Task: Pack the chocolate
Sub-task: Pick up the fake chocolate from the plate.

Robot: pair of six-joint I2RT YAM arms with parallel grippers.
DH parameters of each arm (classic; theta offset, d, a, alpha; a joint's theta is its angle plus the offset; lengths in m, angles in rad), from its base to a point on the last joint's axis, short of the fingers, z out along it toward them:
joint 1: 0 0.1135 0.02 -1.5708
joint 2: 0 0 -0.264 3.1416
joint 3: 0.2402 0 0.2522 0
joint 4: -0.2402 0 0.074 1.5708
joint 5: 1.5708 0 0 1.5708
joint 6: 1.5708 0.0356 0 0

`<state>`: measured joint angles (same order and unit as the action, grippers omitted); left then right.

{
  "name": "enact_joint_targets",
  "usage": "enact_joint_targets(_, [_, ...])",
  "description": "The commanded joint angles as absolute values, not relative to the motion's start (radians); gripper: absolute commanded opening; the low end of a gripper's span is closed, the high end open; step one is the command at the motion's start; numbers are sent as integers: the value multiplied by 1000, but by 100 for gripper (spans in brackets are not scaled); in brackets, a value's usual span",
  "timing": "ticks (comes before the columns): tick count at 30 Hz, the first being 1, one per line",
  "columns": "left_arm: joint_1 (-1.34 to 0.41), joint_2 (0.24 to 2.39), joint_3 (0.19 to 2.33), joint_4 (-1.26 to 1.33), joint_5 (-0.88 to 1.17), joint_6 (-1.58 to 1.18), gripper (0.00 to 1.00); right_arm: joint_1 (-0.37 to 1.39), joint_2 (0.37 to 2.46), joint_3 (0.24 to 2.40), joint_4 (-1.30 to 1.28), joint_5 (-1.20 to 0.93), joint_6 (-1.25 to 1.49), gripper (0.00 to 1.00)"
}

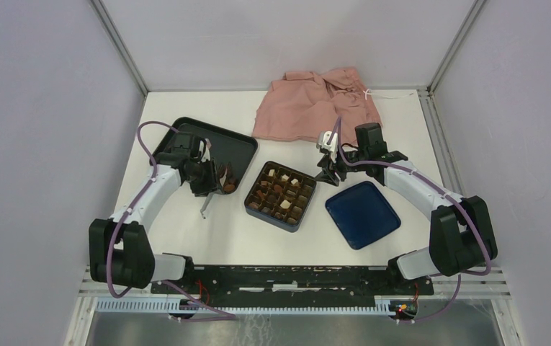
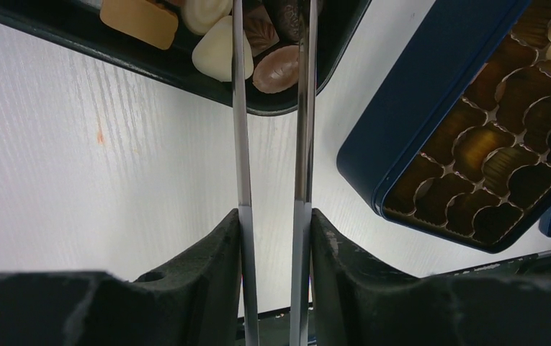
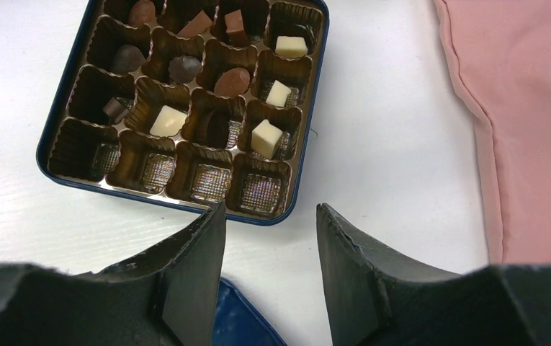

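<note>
Chocolate [image 2: 218, 50] is in two places. Some small pieces lie loose in a pile at one corner of the black tray [image 1: 225, 144]: a white one, a tan one and a brown oval one show up close. More pieces sit in the dark blue box [image 2: 409, 94], one to a cup in its gold grid. White squares and brown lumps fill cups in the far and middle rows, and the row nearest the right hand shows only shiny gold bottoms.

The tray and the box sit side by side on the white table [image 1: 186, 231], close but not touching. The tray is on the left and the box is in the middle.

The left hand [image 2: 274, 216] is clamped on a pair of long metal tweezers [image 2: 304, 144]. The two thin blades run out between its fingers and reach over the pile in the tray. Their tips go past the top of the wrist view, so I cannot tell if they hold a piece.

The right hand [image 3: 271, 216] has its fingers apart and holds nothing. It hangs over the table just beside a corner of the box.

A dark blue lid [image 1: 362, 214] lies flat to the right of the box, under the right arm. A pink cloth [image 1: 315, 108] is bunched up at the back of the table, behind the box.
</note>
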<state>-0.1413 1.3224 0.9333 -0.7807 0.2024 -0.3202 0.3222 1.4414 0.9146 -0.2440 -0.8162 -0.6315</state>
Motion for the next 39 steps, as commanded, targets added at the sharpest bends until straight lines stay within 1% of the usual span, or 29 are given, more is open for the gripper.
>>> enact_joint_targets(1, [-138, 1327, 950, -740, 205, -343, 25, 319, 1429, 960, -233, -851, -649, 55])
enact_joint_targets(3, [-138, 1322, 959, -743, 213, -343, 13, 318, 1429, 960, -234, -851, -650, 55])
enact_joint_targets(4, [-139, 1317, 967, -748, 218, -342, 9, 318, 1428, 960, -234, -851, -649, 55])
enact_joint_targets(5, [-139, 1309, 976, -754, 222, -342, 6, 319, 1428, 960, -235, -852, -649, 55])
enact_joint_targets(7, [-138, 1284, 993, -765, 228, -342, 3, 319, 1429, 960, -235, -853, -650, 55])
enact_joint_targets(19, [-138, 1107, 1003, -771, 365, -349, 2, 286, 1427, 959, -223, -908, -626, 55])
enact_joint_targets(27, [-156, 991, 944, -657, 688, -395, 2, 226, 1397, 941, -182, -901, -592, 55])
enact_joint_targets(29, [-183, 960, 920, -611, 715, -428, 2, 207, 1391, 931, -157, -882, -573, 55])
enact_joint_targets(31, [-234, 936, 896, -554, 709, -475, 2, 190, 1388, 924, -137, -864, -558, 55])
enact_joint_targets(33, [-335, 927, 877, -499, 662, -521, 2, 176, 1391, 921, -126, -851, -542, 55])
enact_joint_targets(36, [-497, 953, 888, -461, 528, -551, 2, 159, 1394, 915, -109, -838, -522, 55])
enact_joint_targets(39, [-632, 1031, 935, -467, 400, -558, 2, 149, 1400, 915, -106, -838, -515, 55])
